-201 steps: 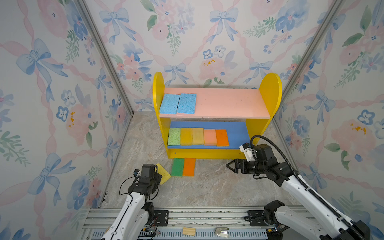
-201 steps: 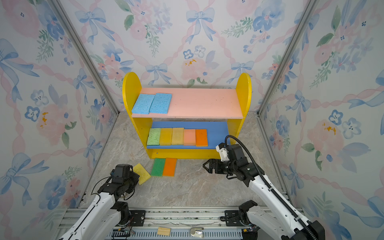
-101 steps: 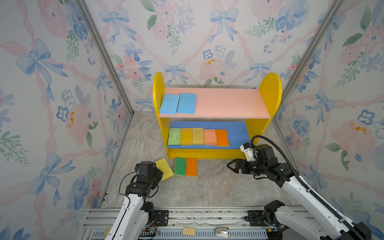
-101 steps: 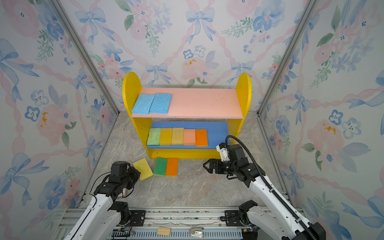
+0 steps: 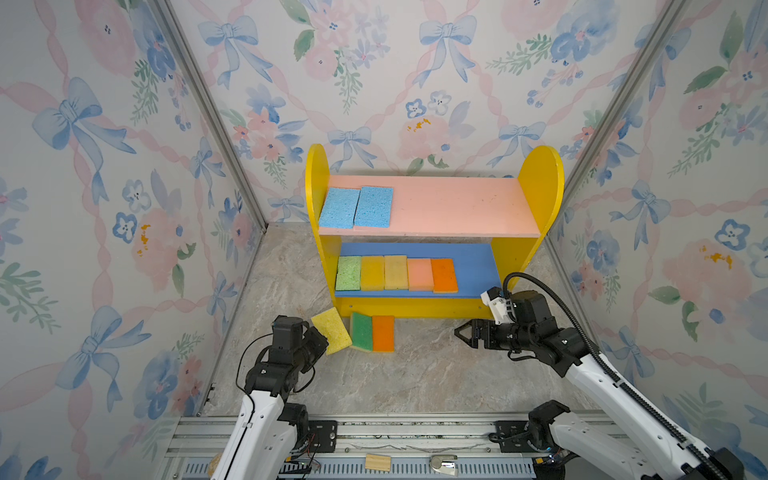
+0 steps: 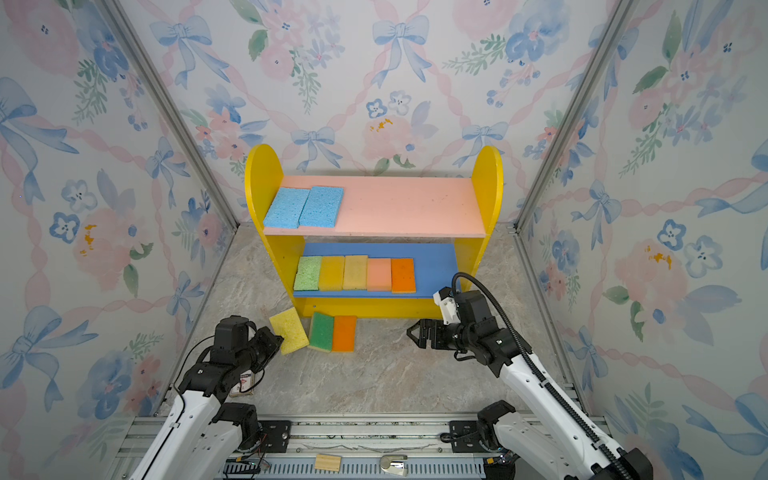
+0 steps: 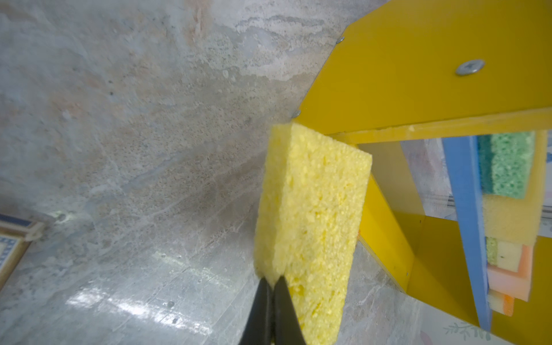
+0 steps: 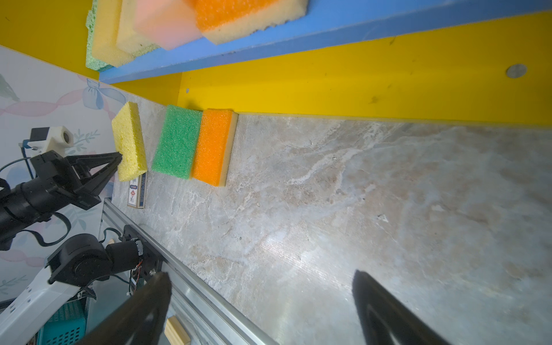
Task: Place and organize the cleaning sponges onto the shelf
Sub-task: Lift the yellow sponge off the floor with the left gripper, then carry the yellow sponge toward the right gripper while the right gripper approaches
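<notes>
Tidily, shelf (image 5: pixel 540 183) holds sponges (image 5: pixel 373 206) — two above; five below.

Both top views bright, evenly lit; diffuse light from above indicated by short, soft shadows. Back of lower board (image 5: pixel 473 270) shaded by upper board (image 5: pixel 457 208). Walls (image 5: pixel 83 249) splayed outward by wide-angle perspective; detail kept sharp throughout. Left wrist view: white glare streaks seen on floor (image 7: pixel 134 292), soft dark shadow thrown beside yellow sponge (image 7: pixel 313 224), sponge pores sharply resolved, left gripper (image 7: pixel 272 280) rendered near-black. Right wrist view: broad sheen noted on floor; right gripper (image 8: pixel 261 274) fingers (image 8: pixel 143 310) blurred, out of focus, underexposed.
</notes>
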`<state>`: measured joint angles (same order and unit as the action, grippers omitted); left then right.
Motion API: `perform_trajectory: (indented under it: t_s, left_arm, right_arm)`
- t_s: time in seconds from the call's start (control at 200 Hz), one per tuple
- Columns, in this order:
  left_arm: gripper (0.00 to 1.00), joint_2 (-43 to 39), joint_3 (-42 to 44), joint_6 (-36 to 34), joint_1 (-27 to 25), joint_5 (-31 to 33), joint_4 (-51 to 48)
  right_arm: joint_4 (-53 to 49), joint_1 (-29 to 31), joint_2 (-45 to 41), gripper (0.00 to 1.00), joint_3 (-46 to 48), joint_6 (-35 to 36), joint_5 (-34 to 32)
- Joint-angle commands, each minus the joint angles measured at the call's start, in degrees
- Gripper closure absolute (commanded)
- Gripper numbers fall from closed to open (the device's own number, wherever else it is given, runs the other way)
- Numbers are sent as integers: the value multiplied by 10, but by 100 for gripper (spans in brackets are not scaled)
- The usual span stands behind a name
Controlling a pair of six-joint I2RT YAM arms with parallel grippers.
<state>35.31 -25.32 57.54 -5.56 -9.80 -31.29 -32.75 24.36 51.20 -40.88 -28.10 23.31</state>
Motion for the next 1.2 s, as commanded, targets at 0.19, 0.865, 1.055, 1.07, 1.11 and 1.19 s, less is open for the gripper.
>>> perform_trajectory:
  t_s: [0.19, 0.865, 1.055, 1.07, 1.11, 1.19]
  left_arm:
    - [100, 31, -48, -45, -65, -42, -18]
    - [100, 170, -92, 5, -340, -37, 250]
    - [100, 185, -155, 10, -350, -22, 259]
    - [100, 186, -157, 12, -351, -22, 261]
    - [100, 189, -163, 18, -351, -25, 269]
    - [100, 197, -173, 26, -358, -27, 279]
  right_arm:
    - [-23, -6, -8, 3, 7, -2, -18]
    - [-6, -10, -97, 3, 39, -73, 51]
    - [54, 4, -161, 3, 39, -131, 100]
    - [59, 6, -164, 3, 39, -135, 101]
    - [72, 13, -171, 3, 39, -142, 102]
    - [106, 29, -180, 3, 44, -164, 103]
